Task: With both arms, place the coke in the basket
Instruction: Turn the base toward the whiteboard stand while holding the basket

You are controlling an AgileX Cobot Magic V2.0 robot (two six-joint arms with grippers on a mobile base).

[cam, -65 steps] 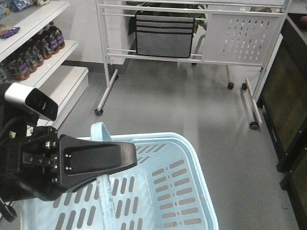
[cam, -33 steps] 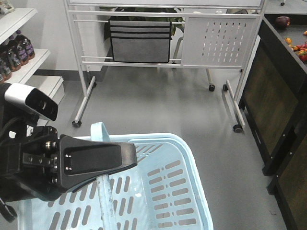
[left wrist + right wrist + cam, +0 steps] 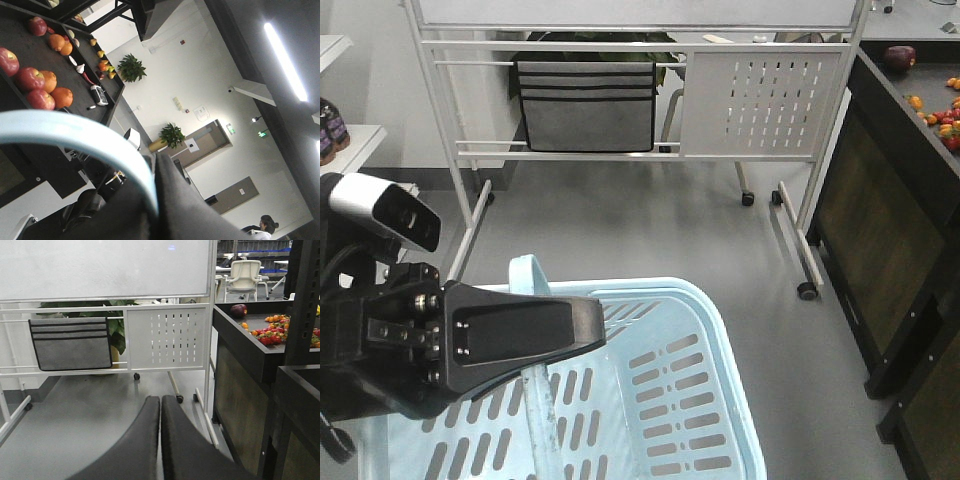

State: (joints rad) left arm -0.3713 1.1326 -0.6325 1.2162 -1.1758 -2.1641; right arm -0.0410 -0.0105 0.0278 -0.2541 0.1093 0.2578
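The light blue basket (image 3: 690, 400) fills the lower part of the front view. Its handle (image 3: 530, 275) rises up under my left gripper (image 3: 590, 335). In the left wrist view the pale blue handle (image 3: 75, 132) curves down between the black jaws of the left gripper (image 3: 153, 195), which is shut on it. My right gripper (image 3: 160, 400) shows only in its own wrist view; its jaws are pressed together with nothing between them, and it hangs above grey floor. The coke is out of view.
A white wheeled whiteboard stand (image 3: 760, 100) with a grey pocket organiser (image 3: 585, 105) stands ahead. A black produce display (image 3: 895, 210) runs along the right. A white shelf with dark bottles (image 3: 328, 130) sits at the far left edge. Apples and oranges (image 3: 35, 80) lie on a black counter.
The whole background has slid left in the front view: the bottle shelf is nearly out of frame and the produce display shows more. The basket and left gripper keep their place.
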